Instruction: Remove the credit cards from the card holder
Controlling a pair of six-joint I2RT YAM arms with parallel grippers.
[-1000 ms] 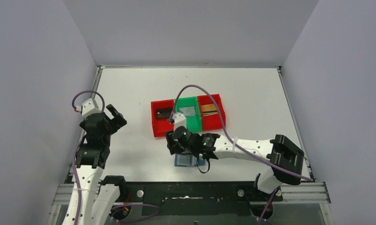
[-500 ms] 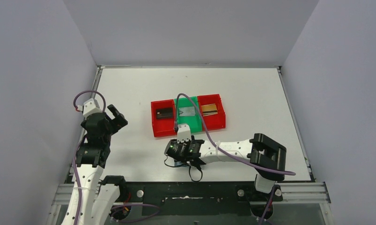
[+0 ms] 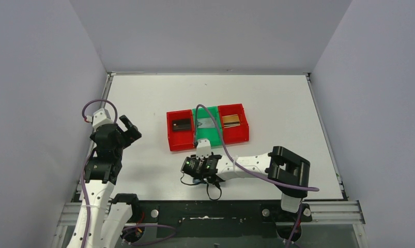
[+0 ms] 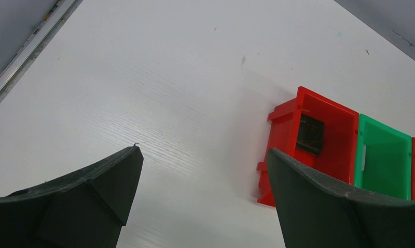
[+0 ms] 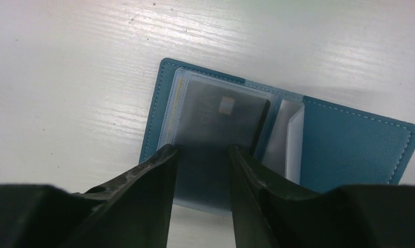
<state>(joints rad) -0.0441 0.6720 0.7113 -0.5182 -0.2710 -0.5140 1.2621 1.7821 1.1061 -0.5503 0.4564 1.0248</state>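
You're on what looks like the last extraction. A black card (image 3: 182, 124), a silver-grey card (image 3: 208, 123) and a gold-brown card (image 3: 231, 120) lie one apiece in the red and green bins (image 3: 179, 144). One dark card (image 5: 220, 116) sits in the card holder (image 5: 350, 150) under a clear sleeve (image 5: 195, 98).

The card holder lies opened flat near the front edge of the bench (image 3: 277, 98), at its centre, just in front of the bins and apart from them. In the right wrist view its long axis runs across the frame, dipping slightly to the right. The sleeved pocket is on the left half and the plain teal flap on the right.

Your right hand (image 5: 201, 155) is low over the card's near edge, half spread, with nothing pinched in it. Next you need to catch an edge and draw the card out. Which side of the sleeve is open does not show. The holder looks light, so it may slide with the pull.

Your left hand (image 4: 204, 152) hovers wide open and empty, well off to the left; it could pin the flap.
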